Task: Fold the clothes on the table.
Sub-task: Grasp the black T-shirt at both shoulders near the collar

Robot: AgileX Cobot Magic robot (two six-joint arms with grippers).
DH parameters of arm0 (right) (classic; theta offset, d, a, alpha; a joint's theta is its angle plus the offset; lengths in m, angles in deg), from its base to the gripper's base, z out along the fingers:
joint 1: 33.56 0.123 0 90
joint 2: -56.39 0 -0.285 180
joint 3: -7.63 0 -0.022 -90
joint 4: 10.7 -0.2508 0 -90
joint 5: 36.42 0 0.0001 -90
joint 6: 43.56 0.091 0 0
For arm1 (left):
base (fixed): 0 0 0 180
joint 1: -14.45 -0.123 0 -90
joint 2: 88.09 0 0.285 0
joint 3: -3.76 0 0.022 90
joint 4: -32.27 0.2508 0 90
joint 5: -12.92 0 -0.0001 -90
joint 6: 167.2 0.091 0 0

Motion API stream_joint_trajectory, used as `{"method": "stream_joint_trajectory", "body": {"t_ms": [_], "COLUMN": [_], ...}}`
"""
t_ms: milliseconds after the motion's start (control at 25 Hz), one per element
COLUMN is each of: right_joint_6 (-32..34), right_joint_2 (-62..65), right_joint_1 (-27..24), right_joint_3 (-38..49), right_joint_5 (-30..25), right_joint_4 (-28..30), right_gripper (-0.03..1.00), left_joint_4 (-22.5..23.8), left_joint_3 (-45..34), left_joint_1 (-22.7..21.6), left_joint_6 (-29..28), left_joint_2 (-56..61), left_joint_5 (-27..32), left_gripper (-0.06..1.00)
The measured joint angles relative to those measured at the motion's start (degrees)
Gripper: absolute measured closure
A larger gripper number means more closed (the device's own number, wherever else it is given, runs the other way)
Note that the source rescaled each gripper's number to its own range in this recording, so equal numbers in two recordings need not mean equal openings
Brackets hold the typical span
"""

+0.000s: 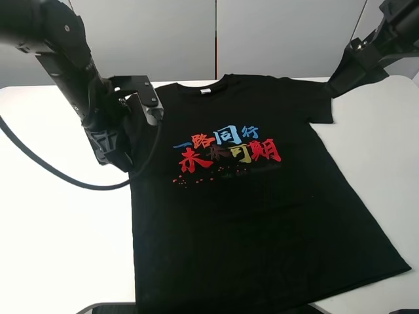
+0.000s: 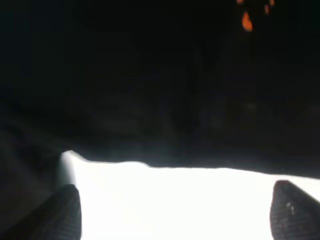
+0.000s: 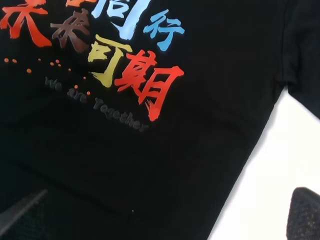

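A black T-shirt [image 1: 262,209] with coloured Chinese characters [image 1: 229,149] lies flat, front up, on the white table [image 1: 52,242]. My left gripper [image 1: 116,154] is low at the shirt's left sleeve and side edge. In the left wrist view the left gripper [image 2: 175,215] is open and empty, with one fingertip over the sleeve's edge and the other over bare table. My right gripper [image 1: 342,77] hangs raised by the right sleeve [image 1: 321,98]. In the right wrist view the right gripper [image 3: 162,220] is open and empty, with the shirt's print [image 3: 145,85] in view.
The left arm's black cable [image 1: 59,173] loops over the table to the left of the shirt. The table's white surface [image 1: 380,150] shows on both sides of the shirt. A dark object [image 1: 111,309] sits at the front edge.
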Motion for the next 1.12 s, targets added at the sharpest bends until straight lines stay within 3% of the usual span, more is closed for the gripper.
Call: {"method": "stream_joint_trajectory", "body": {"t_ms": [240, 1120], "right_joint_6": [0.0, -0.49], "right_joint_2": [0.0, 0.0], "right_joint_1": [0.0, 0.0], "right_joint_3": [0.0, 0.0], "right_joint_5": [0.0, -0.66], "right_joint_4": [-0.23, -2.67], "right_gripper": [-0.03, -0.03], "left_joint_4": [2.62, 5.76], "left_joint_3": [0.1, 2.0], "left_joint_1": [3.8, 4.13], "left_joint_6": [-0.96, -2.86], "left_joint_2": [-4.51, -11.06], "left_joint_5": [-3.11, -5.74], "left_gripper": [-0.04, -0.04]}}
